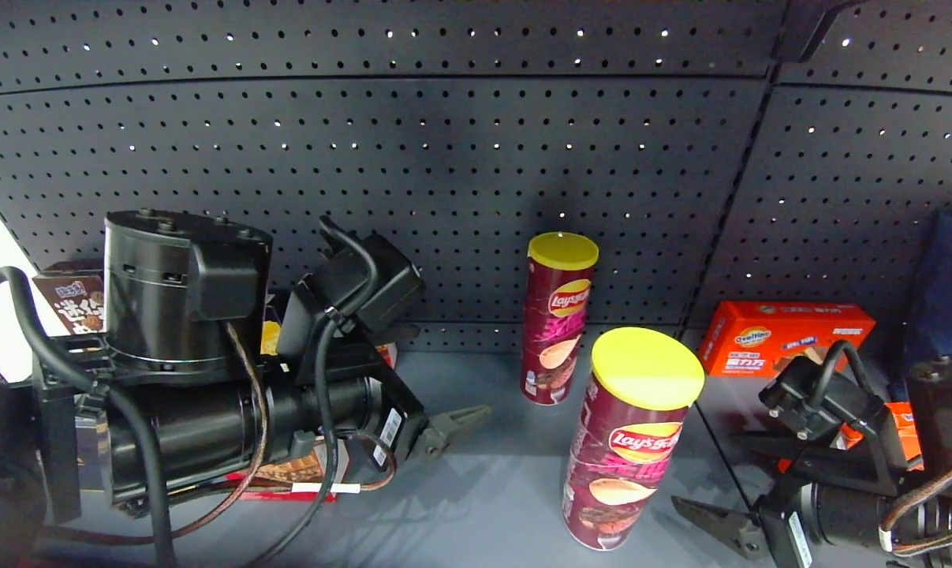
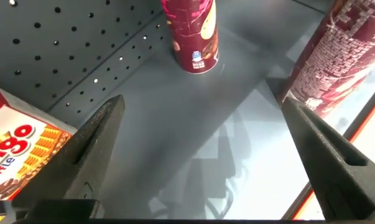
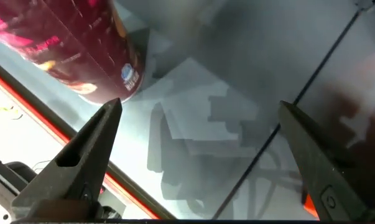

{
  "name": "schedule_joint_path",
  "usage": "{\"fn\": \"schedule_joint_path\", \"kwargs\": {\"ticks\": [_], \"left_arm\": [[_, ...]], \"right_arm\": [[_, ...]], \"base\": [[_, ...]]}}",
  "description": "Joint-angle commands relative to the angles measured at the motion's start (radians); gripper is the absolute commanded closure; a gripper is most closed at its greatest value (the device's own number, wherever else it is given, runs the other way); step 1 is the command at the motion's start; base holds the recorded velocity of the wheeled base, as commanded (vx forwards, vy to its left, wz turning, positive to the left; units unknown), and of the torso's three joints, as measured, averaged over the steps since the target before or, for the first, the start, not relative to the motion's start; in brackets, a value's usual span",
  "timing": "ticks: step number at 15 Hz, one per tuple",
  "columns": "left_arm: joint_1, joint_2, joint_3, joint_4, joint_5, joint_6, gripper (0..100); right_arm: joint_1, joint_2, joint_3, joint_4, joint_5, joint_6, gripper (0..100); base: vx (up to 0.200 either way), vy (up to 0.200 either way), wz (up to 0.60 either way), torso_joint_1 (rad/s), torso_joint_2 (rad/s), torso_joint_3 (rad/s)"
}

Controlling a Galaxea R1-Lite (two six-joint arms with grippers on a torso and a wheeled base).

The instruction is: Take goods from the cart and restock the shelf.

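Two maroon chip cans with yellow lids stand upright on the grey shelf [image 1: 483, 481]. The rear can [image 1: 558, 315] [image 2: 193, 37] is near the pegboard back. The front can [image 1: 633, 442] [image 2: 342, 56] [image 3: 69, 43] is close to the shelf's front edge. My left gripper [image 1: 460, 422] [image 2: 203, 102] hovers low over the shelf, left of both cans, open and holding nothing. Just right of the front can's base, my right gripper [image 1: 712, 521] [image 3: 199, 104] is open too, with bare shelf between its fingers.
An orange box [image 1: 783, 335] lies in the right shelf section, beyond a dividing seam. Snack boxes [image 1: 73, 304] [image 2: 13, 149] sit at the left behind my left arm. A dark blue bag [image 1: 949, 284] is at far right. The shelf's front lip [image 3: 44, 106] is red.
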Motion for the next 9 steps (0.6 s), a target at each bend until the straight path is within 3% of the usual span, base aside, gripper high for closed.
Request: {"fn": "schedule_joint_path", "kwargs": {"ticks": [1, 9], "left_arm": [[0.001, 0.006, -0.001, 0.001, 0.0, 0.0, 0], [0.012, 0.007, 0.042, -0.05, -0.001, -0.005, 0]], "right_arm": [[0.006, 0.026, -0.019, 0.0, 0.001, 0.0, 0], [0.015, 0.101, -0.061, -0.022, 0.002, -0.036, 0]], "base": [[0.0, 0.0, 0.0, 0.0, 0.0, 0.0], [0.0, 0.0, 0.0, 0.0, 0.0, 0.0]]}}
